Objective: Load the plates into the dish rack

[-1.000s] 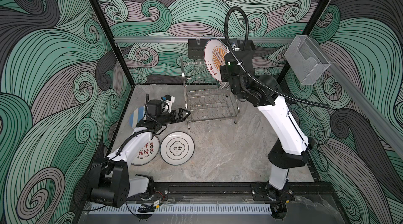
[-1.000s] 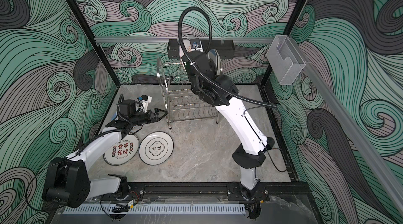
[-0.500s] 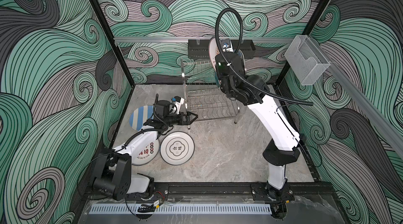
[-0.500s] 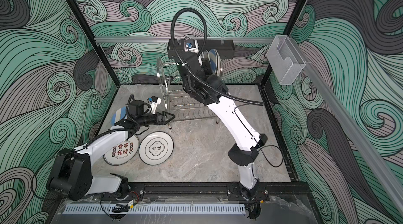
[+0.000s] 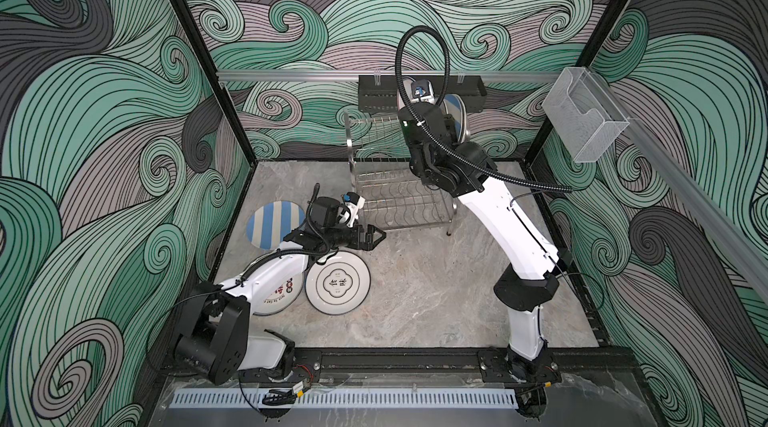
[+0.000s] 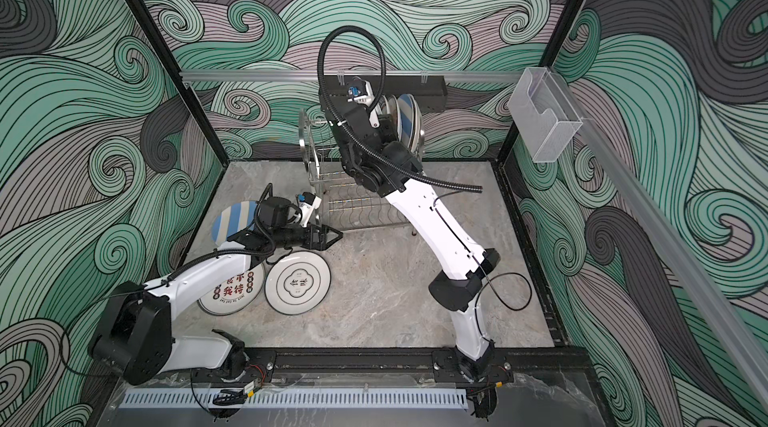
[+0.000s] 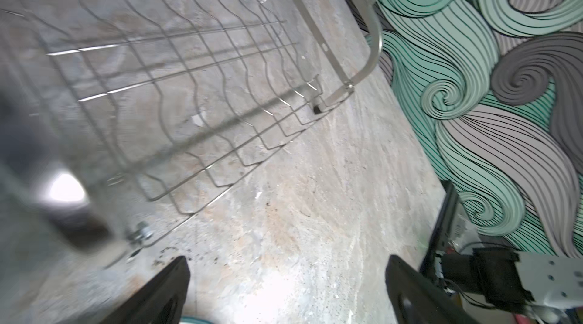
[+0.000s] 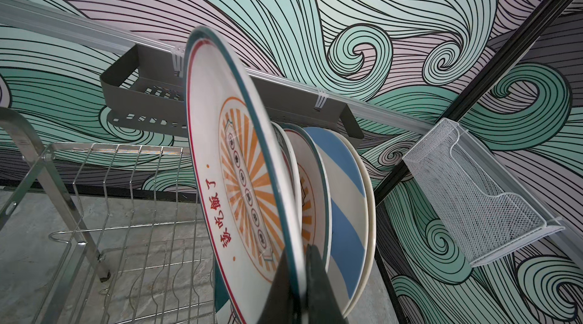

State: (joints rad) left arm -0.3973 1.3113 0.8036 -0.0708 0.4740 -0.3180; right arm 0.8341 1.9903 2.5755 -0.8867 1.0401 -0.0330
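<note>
Step in hand: slotting one more plate into the upper tier of the dish rack (image 5: 399,204).
Right gripper (image 8: 299,256): clenched on the rim of the orange sunburst plate (image 8: 239,180), one finger on each face.
Why held so: an edge grip keeps the plate upright and thin, so it can slide between the shelf wires instead of landing flat on them.
Where the plate is: on edge above the upper shelf, just beside four plates already standing there, of which the blue-and-white striped plate (image 8: 344,212) is the clearest.
Seating: the fingers hide its lower rim, so it may be in a slot or just above one; I cannot tell.
Right arm pose: rises steeply from its base and bends at the elbow, with the wrist over the rack's top near the black perforated tray (image 8: 142,98). In both top views the arm hides most of the held plate.
Left gripper (image 5: 376,238): released and holding nothing; the left wrist view shows the fingers spread with bare table (image 5: 415,300) between them.
Left arm pose: stretched low and nearly level, with the gripper near the front edge of the lower shelf.
Why parked there: I judge it is close to the waiting plates and out of the right arm's way.
Plates left on the table: a striped plate (image 5: 270,225), a white plate with black characters (image 5: 337,283) and a white plate with red characters (image 6: 230,292) that lies partly under the left forearm.
Lower shelf: no plates visible.
</note>
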